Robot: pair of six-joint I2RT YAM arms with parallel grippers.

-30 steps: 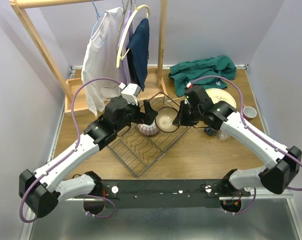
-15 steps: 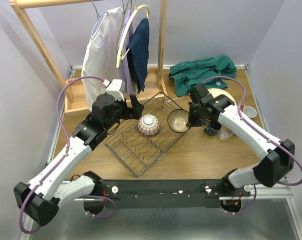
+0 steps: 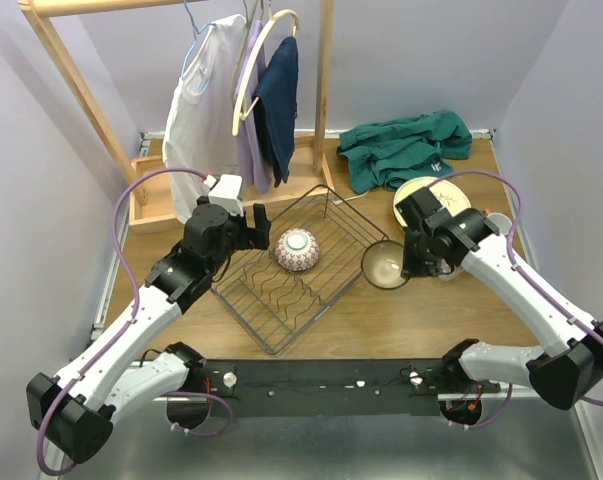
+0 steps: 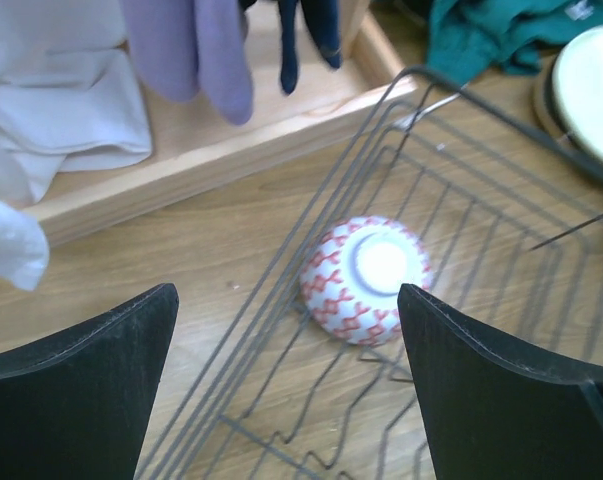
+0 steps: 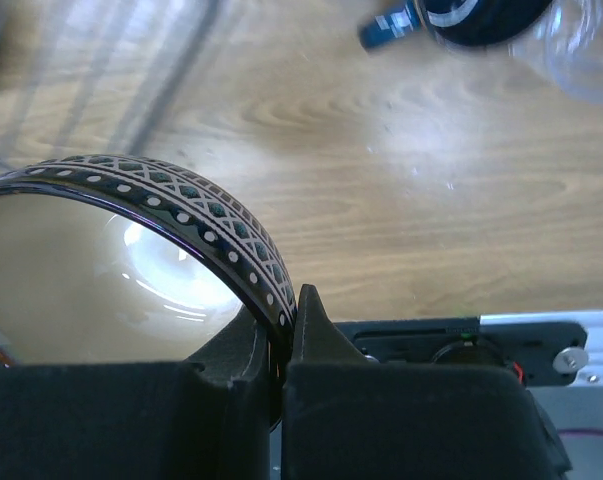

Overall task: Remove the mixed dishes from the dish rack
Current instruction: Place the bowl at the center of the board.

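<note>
While the left arm reaches forward from its base with its elbow bent, the left gripper [image 3: 258, 224] hovers by the far left side of the dish rack [image 3: 281, 300], its jaws spread wide and empty. Between its fingers, the wrist view looks down on a patterned bowl [image 4: 366, 280] lying upside down in the rack's far part. The right arm bends inward, and the right gripper [image 3: 407, 262] is pinched tight on the rim of a dark-rimmed bowl [image 3: 384, 266], held just beside the rack's right corner over the wooden table [image 3: 411, 320]. A cream plate [image 3: 426, 192] lies behind it, near a crumpled green cloth [image 3: 401, 145]. A wooden clothes rack [image 3: 71, 80] stands far left between pale walls
</note>
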